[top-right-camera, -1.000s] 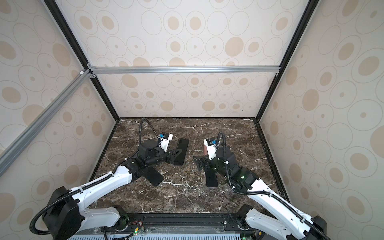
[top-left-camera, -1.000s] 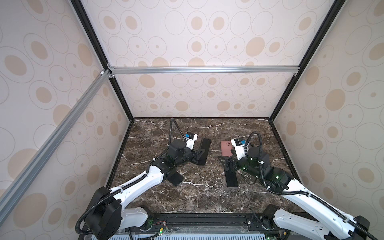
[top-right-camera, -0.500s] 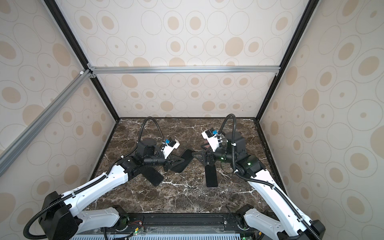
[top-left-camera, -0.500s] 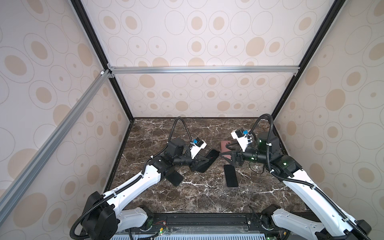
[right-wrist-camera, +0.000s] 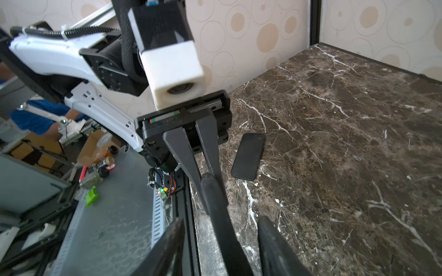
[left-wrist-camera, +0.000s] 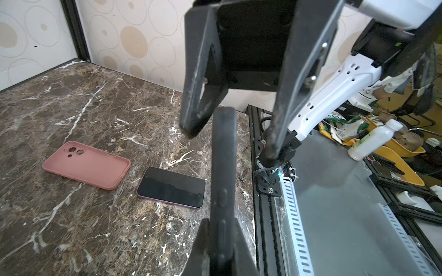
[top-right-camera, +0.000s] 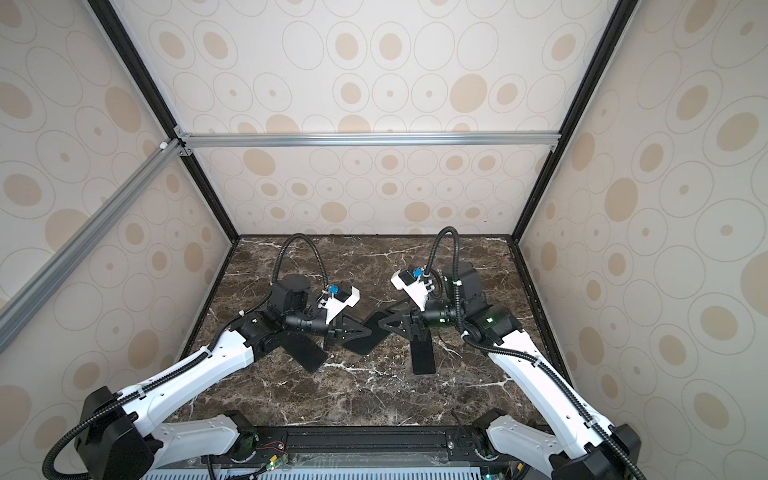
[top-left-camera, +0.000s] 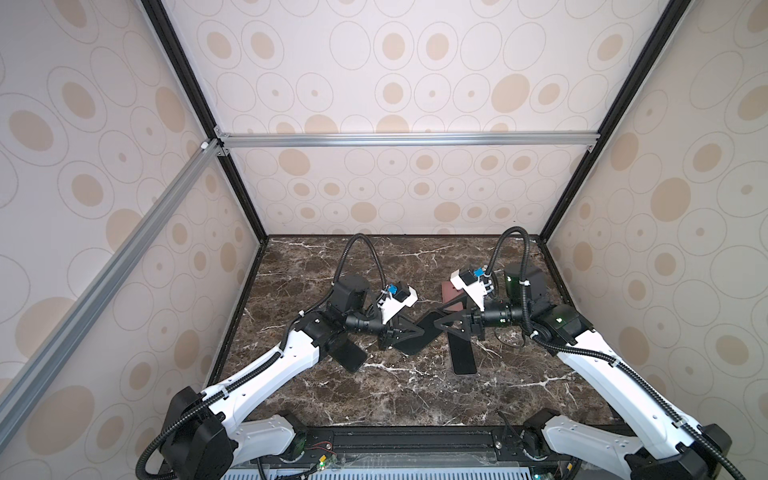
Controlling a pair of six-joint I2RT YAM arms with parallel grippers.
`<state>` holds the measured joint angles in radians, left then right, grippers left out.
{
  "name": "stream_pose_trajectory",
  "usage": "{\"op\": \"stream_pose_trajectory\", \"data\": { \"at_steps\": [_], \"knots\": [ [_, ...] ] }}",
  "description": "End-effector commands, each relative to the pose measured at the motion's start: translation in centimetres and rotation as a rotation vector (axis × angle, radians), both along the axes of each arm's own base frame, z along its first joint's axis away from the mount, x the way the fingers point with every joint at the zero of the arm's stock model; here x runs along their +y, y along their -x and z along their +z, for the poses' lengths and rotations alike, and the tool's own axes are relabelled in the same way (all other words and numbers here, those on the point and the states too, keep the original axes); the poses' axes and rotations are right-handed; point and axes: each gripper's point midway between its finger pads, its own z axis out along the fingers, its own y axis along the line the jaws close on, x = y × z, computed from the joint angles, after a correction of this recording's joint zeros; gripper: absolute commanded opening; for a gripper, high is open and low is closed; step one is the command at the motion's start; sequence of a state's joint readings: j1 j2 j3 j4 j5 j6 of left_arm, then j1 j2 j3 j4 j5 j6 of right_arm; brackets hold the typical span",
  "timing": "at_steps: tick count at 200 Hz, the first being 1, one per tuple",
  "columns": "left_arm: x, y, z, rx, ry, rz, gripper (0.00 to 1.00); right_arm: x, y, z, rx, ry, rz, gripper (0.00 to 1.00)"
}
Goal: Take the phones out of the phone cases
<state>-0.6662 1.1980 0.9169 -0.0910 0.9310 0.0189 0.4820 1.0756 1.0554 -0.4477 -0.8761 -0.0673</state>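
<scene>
The left pincer (top-left-camera: 419, 331) holds tight one end of the black cased phone (left-wrist-camera: 223, 155), in the air above the table (top-left-camera: 374, 395). The right pincer (top-left-camera: 437, 318) stands half open around the other end, not touching. A pink case (left-wrist-camera: 86, 165) lies nearby.

Centre blocked: left gripper (top-left-camera: 417, 331) and right gripper (top-left-camera: 436, 324) meet tip to tip above the table (top-left-camera: 415, 399), with the cased phone (top-left-camera: 411, 345) spanning between them. Low flat obstacles:
- right phone (top-left-camera: 462, 357), just near of the right gripper
- pink case (top-left-camera: 451, 293), just far of it
- left phone (top-left-camera: 351, 355), partly under the left arm

Bare marble along the near edge and the far strip gives passage. Walls close the left, far and right sides.
</scene>
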Motion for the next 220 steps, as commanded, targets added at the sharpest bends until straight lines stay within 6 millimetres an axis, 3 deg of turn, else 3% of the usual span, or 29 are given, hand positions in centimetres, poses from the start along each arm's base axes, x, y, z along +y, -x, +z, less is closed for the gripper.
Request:
{"op": "stream_pose_trajectory", "data": {
  "at_steps": [1,37,79,88,109,124,162,193,220],
  "knots": [
    [-0.3,1.4,4.5,-0.122,0.106,-0.093,0.00,0.3,1.2,1.1,-0.003,-0.027,0.089,0.42],
    [-0.4,1.6,4.7,-0.114,0.112,-0.112,0.00,0.6,1.6,1.2,0.021,-0.044,0.128,0.27],
    [-0.5,1.7,5.0,-0.110,0.128,-0.120,0.00,0.6,2.3,2.3,0.011,-0.087,0.153,0.00],
    [-0.5,2.0,5.2,-0.102,0.139,-0.133,0.00,0.6,2.6,2.7,0.005,-0.099,0.158,0.00],
    [-0.5,2.7,5.4,-0.082,0.161,-0.172,0.32,0.4,3.0,3.8,-0.020,-0.123,0.155,0.00],
    [-0.3,3.1,5.5,-0.080,0.176,-0.186,0.44,0.2,3.2,4.8,-0.048,-0.143,0.142,0.00],
    [-0.1,3.5,5.5,-0.086,0.180,-0.186,0.41,-0.6,3.4,6.4,-0.112,-0.145,0.080,0.00],
    [0.1,3.6,5.4,-0.092,0.177,-0.184,0.31,-1.3,3.6,7.0,-0.156,-0.139,0.035,0.00],
    [0.3,3.8,5.5,-0.099,0.178,-0.183,0.29,-1.8,4.0,8.1,-0.190,-0.159,0.004,0.00]
  ]
}}
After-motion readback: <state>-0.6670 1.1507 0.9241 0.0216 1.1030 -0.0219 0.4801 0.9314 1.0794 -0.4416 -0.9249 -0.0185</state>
